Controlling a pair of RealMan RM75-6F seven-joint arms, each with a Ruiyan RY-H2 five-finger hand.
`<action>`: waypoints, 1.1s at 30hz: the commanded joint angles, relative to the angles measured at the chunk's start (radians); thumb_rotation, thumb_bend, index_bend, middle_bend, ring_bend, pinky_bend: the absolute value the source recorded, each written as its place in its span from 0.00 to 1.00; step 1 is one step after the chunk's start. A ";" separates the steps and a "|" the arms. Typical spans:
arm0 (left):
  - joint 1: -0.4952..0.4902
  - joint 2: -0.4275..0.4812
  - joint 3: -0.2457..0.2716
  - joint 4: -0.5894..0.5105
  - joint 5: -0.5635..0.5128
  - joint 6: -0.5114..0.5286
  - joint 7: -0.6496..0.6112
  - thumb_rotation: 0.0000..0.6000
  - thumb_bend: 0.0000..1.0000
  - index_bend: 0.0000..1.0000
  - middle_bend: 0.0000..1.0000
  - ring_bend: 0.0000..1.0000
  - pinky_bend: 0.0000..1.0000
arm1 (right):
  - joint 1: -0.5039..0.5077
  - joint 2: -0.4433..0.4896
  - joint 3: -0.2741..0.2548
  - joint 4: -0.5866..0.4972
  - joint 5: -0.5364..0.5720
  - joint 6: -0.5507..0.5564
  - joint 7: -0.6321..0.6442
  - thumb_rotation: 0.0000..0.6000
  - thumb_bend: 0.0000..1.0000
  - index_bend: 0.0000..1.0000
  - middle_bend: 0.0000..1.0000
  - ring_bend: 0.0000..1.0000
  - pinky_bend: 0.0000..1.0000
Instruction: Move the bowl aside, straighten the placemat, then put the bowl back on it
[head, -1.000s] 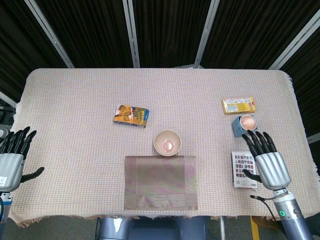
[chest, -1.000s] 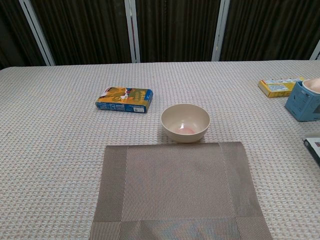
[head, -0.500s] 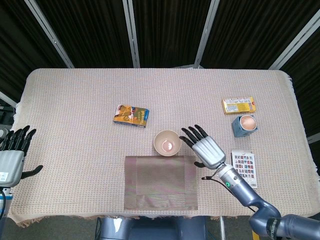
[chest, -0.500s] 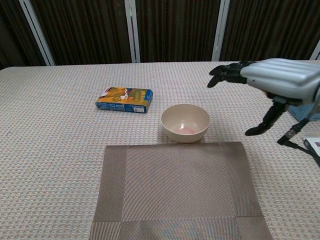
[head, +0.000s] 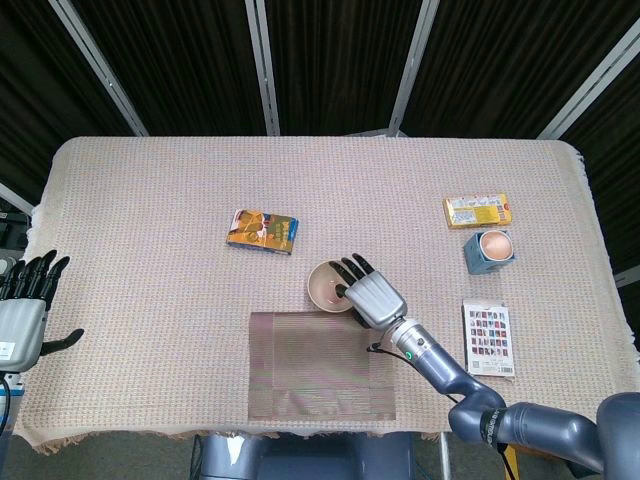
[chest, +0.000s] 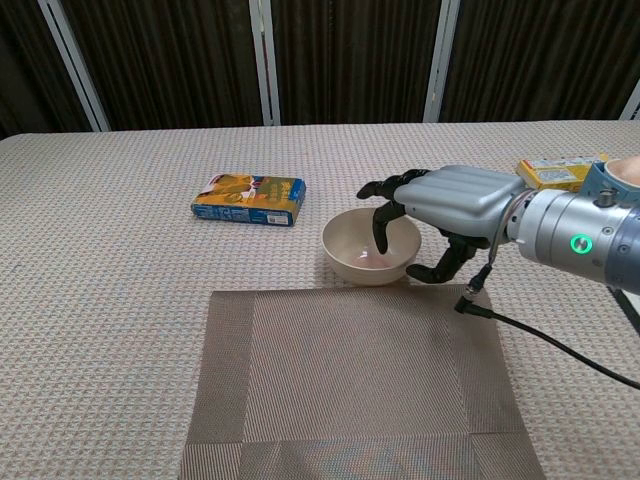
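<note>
Placemat (head: 320, 365) lies square at the near edge of the table (head: 150, 200), bowl (head: 328, 285) on the cloth just beyond its far edge, neither moved yet, so the move-aside is still to be done. Right hand (head: 372, 297) is over the bowl's right rim, fingers dipping inside, thumb outside, grip not yet closed; left hand (head: 25, 310) open, holding nothing, at the table's left edge.

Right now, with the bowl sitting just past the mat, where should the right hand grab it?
Take the bowl by its right rim, coming from the right and above. It stands upright and open, and the right hand is already there with fingers inside and thumb outside the wall, so a rim pinch looks simplest.
</note>
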 joint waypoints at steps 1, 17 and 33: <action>0.000 0.002 -0.001 0.002 -0.002 -0.001 -0.005 1.00 0.00 0.00 0.00 0.00 0.00 | 0.009 -0.021 -0.010 0.017 0.017 -0.003 -0.020 1.00 0.38 0.55 0.00 0.00 0.00; 0.004 0.004 0.003 -0.003 0.008 0.006 -0.008 1.00 0.00 0.00 0.00 0.00 0.00 | -0.026 0.005 0.004 0.011 -0.049 0.138 0.085 1.00 0.44 0.71 0.00 0.00 0.00; 0.010 0.011 0.010 -0.023 0.035 0.024 -0.015 1.00 0.00 0.00 0.00 0.00 0.00 | -0.256 0.347 -0.120 -0.072 -0.208 0.394 0.353 1.00 0.44 0.66 0.00 0.00 0.00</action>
